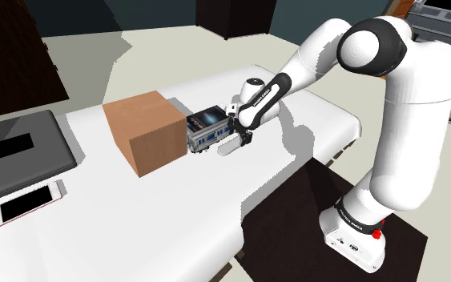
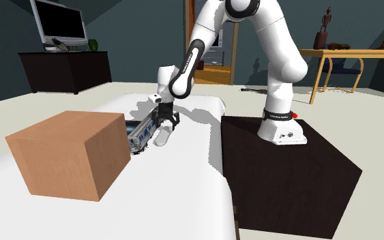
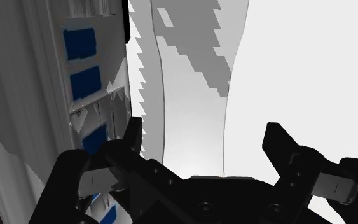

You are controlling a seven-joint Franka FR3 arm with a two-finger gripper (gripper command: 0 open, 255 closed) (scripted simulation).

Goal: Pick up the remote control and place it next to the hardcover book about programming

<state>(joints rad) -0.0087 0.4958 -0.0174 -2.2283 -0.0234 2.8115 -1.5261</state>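
This is a furnished room in a home. A flat screen [image 2: 59, 20] stands on a low dark cabinet [image 2: 64, 71] against a blue-grey wall. A wooden side table [image 2: 361, 54] carries a small figurine [image 2: 327, 27], and a doorway [image 2: 217, 58] opens onto a warmly lit room. A grey laptop [image 1: 19, 152] and a phone [image 1: 30, 202] lie on the white worktop [image 1: 175, 216].

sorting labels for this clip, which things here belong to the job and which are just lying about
Job in hand:
remote control
book, standing against the box
tool, open, with the remote between its fingers

Just lying about:
brown box
grey laptop
phone
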